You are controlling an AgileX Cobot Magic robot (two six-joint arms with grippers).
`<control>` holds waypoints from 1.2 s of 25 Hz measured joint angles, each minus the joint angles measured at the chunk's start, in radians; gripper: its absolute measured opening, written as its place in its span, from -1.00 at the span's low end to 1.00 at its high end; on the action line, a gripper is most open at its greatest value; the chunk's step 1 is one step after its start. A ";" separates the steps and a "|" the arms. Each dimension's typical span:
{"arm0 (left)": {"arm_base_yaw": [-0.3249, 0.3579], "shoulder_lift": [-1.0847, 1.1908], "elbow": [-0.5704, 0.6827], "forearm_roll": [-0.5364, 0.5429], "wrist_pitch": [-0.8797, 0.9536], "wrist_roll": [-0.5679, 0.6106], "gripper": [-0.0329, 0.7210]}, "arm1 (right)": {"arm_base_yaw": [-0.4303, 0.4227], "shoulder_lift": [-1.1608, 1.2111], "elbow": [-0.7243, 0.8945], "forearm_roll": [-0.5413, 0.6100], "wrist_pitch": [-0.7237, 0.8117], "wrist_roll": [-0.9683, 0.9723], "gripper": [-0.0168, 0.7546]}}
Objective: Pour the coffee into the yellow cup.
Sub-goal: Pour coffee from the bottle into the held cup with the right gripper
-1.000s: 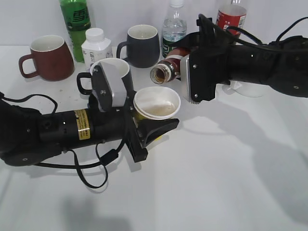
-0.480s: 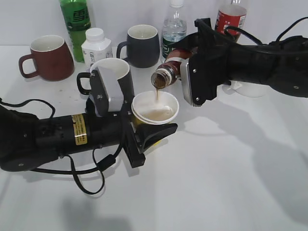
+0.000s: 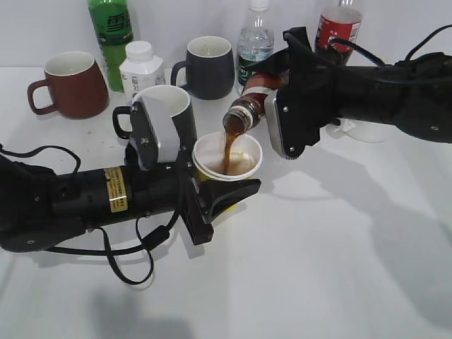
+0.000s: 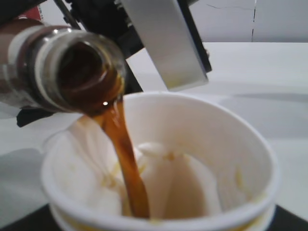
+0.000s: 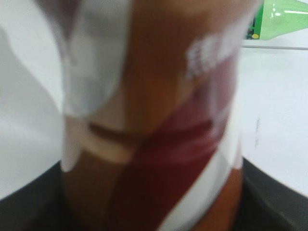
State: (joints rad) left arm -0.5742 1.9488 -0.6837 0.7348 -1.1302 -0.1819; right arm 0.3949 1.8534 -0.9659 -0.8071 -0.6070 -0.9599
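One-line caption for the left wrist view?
Coffee streams from the tilted coffee bottle into the yellow cup.

A dark-red mug (image 3: 68, 85), green bottle (image 3: 111, 35), white jar (image 3: 140, 68), grey mug (image 3: 207, 66) and clear water bottle (image 3: 255, 42) line the table's (image 3: 318, 268) back (a red-labelled bottle (image 3: 340, 25), probably cola, stands rightmost)

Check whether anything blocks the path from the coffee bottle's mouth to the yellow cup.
Nothing visible does. The coffee bottle, tilted in the right gripper, has its mouth above the yellow cup, held by the left gripper. The brown stream falls straight inside.
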 joint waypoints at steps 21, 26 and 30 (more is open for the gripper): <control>0.000 0.000 0.002 -0.014 0.003 0.000 0.19 | 0.000 -0.001 0.000 0.004 -0.030 -0.072 0.34; 0.000 0.000 0.004 -0.017 0.002 0.000 0.19 | 0.000 -0.001 0.000 0.005 -0.035 -0.088 0.34; 0.000 0.000 0.005 -0.016 0.002 0.000 0.19 | 0.000 -0.001 0.000 0.005 -0.042 -0.102 0.34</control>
State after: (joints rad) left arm -0.5742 1.9488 -0.6790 0.7188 -1.1285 -0.1819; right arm 0.3949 1.8526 -0.9659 -0.8017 -0.6486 -1.0615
